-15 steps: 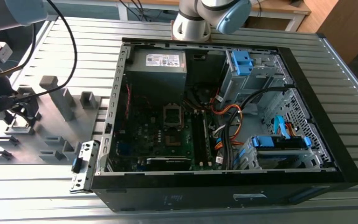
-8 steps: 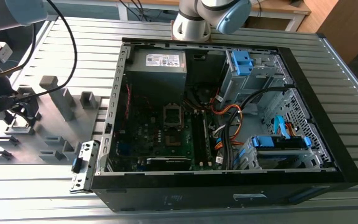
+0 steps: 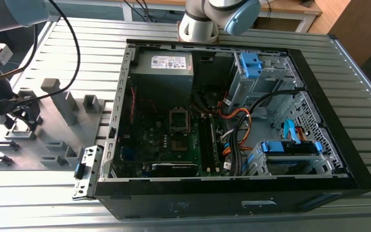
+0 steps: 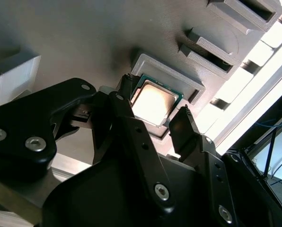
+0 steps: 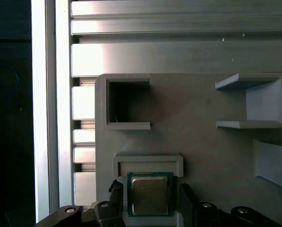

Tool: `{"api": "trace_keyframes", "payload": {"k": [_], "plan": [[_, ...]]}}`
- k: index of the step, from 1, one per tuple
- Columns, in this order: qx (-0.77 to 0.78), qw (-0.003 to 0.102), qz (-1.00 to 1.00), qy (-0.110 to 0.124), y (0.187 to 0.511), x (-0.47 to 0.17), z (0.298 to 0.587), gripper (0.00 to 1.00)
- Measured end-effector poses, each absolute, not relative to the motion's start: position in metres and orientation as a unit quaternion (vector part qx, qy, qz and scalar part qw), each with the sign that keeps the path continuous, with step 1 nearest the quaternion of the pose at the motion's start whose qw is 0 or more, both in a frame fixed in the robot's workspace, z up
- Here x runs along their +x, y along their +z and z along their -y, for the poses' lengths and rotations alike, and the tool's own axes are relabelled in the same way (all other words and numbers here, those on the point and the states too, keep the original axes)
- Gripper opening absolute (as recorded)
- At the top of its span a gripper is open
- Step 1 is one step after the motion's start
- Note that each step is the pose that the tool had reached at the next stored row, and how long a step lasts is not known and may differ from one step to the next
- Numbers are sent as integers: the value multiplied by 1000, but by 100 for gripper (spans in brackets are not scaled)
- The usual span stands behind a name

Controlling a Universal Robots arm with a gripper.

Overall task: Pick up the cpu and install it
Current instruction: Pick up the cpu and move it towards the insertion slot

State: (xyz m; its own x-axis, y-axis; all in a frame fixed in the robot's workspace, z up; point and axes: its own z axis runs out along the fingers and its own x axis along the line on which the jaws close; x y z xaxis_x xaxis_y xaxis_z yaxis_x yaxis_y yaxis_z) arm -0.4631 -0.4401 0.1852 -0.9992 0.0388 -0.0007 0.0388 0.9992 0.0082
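Hand (image 3: 21, 117) sits at the exterior view's left, low over grey fixture plate (image 3: 76, 140), well apart from the open PC case (image 3: 359, 183) on the slatted metal worktop (image 3: 44, 198).

Cpu (image 5: 149, 194) lies flat, pale silvery top up w/ green edge showing, in a shallow raised-rim pocket (image 5: 148, 160) of the fixture plate. It's seated square in the pocket, not lifted.

In both wrist views the hand (image 4: 153, 108) straddles the cpu w/ one black finger (image 5: 188, 202) on each of two opposite sides. First wrist view shows a thin gap btwn each fingertip and the chip edge, so the hand reads as open and not clamped on the cpu. In the second wrist view the fingertips (image 4: 182, 122) look very close to the chip's corners; can't tell contact from that angle.

Other fixture features near the pocket: a square recess (image 5: 127, 101) and a U-shaped bracket (image 5: 254, 104), both apart from the cpu.

Inside the case: motherboard w/ silver socket frame (image 3: 179, 119) near centre, dark middle, no chip seen in it. Grey PSU box (image 3: 163, 65) at the far end, blue drive brackets (image 3: 250, 65) and orange/black cables at the exterior view's right.
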Motion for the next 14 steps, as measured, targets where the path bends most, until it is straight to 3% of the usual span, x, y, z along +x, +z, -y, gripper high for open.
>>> {"api": "trace_keyframes", "payload": {"k": [14], "plan": [[-3, 0, -1000, 4, 185, -463, 440, 59]]}}
